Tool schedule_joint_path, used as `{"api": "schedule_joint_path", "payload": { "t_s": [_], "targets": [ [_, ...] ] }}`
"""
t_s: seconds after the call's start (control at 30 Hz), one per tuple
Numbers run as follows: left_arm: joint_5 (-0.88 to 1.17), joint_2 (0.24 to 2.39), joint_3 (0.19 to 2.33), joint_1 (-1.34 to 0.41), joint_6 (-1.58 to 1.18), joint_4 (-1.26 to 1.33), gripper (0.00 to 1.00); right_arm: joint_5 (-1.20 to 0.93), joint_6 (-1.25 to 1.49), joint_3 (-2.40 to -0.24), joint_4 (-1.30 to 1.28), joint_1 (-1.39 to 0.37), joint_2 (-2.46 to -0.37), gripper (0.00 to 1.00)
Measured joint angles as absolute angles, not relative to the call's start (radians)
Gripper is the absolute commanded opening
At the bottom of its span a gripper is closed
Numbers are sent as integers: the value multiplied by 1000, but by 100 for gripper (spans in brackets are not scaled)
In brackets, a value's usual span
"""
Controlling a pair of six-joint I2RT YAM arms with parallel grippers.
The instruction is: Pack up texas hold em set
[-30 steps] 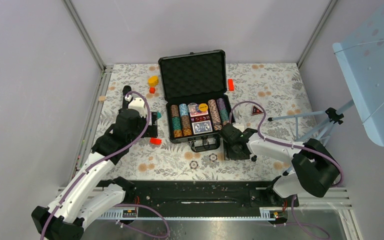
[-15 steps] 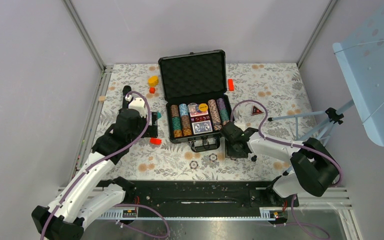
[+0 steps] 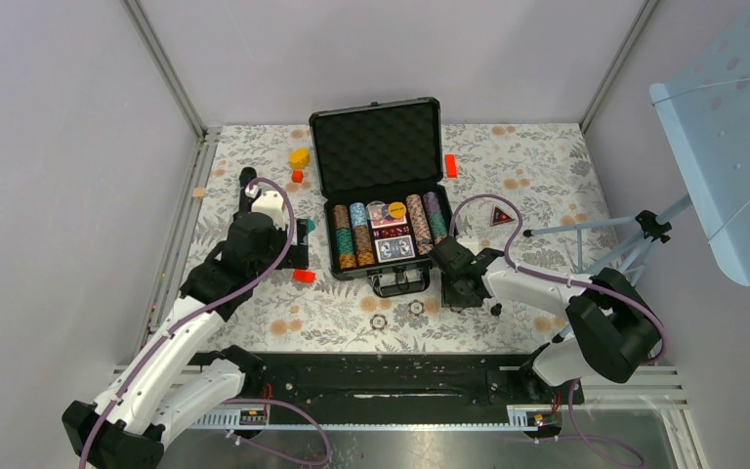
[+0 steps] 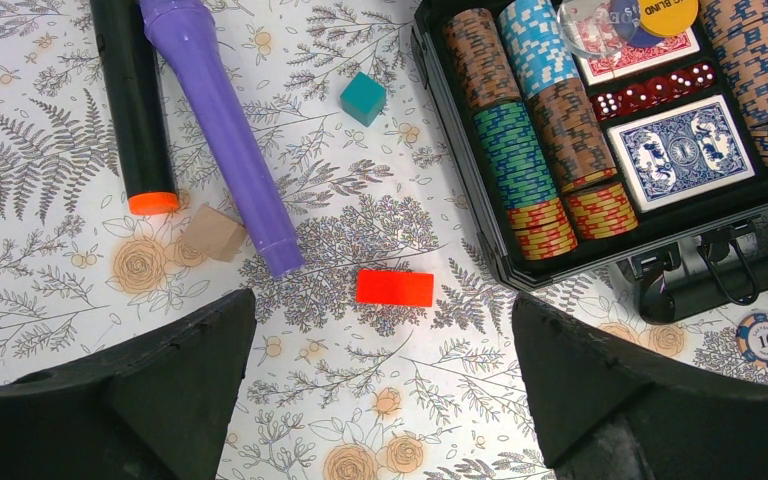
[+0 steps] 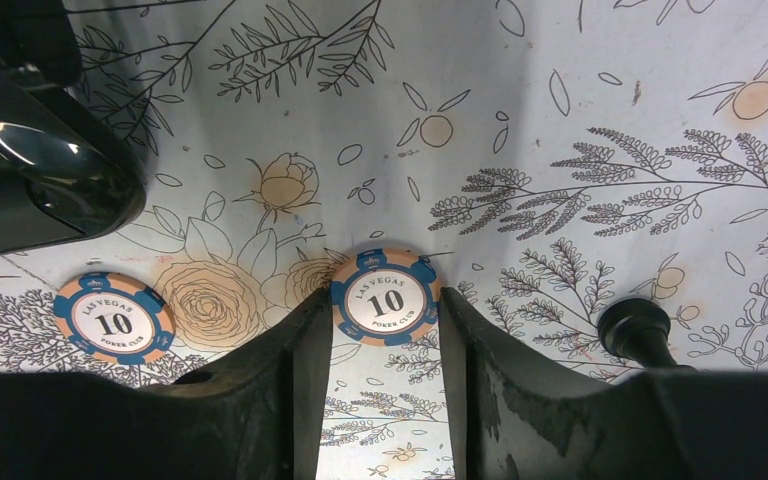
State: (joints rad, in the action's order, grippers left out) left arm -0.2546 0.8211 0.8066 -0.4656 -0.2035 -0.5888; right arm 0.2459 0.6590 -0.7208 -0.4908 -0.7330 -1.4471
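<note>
On the floral-printed counter [image 3: 547, 166] a purple cylinder [image 4: 222, 130] and a black cylinder with an orange end [image 4: 135, 100] lie side by side. A tan block [image 4: 213, 233] sits just beside the purple one, and a teal cube [image 4: 363, 98] and a flat red block [image 4: 394, 288] lie apart. Farther back a yellow block [image 3: 299, 156] sits near a small red block [image 3: 297, 177]; to the right are another red block [image 3: 450, 165], a dark triangular piece [image 3: 500, 217], a tripod [image 3: 635, 237] and a pale blue perforated panel [image 3: 732, 137].
</note>
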Motion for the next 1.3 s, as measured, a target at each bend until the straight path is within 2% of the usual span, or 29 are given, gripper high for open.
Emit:
{"api": "schedule_joint_path", "payload": {
  "t_s": [0.7,0.8,1.03,1.3],
  "targets": [
    [-246,821,807,-466,-204,-588,99,184,653,-784,-507,-760,-1443,46],
    [-246,821,807,-466,-204,-588,99,182,654,-812,-512,-788,-1460,49],
    [-246,821,807,-466,-203,-589,99,231,660,-823,-545,-799,-1465,64],
    [-243,821,807,-466,-204,-588,99,252,660,-758,-555,-767,-1443,67]
  ]
}}
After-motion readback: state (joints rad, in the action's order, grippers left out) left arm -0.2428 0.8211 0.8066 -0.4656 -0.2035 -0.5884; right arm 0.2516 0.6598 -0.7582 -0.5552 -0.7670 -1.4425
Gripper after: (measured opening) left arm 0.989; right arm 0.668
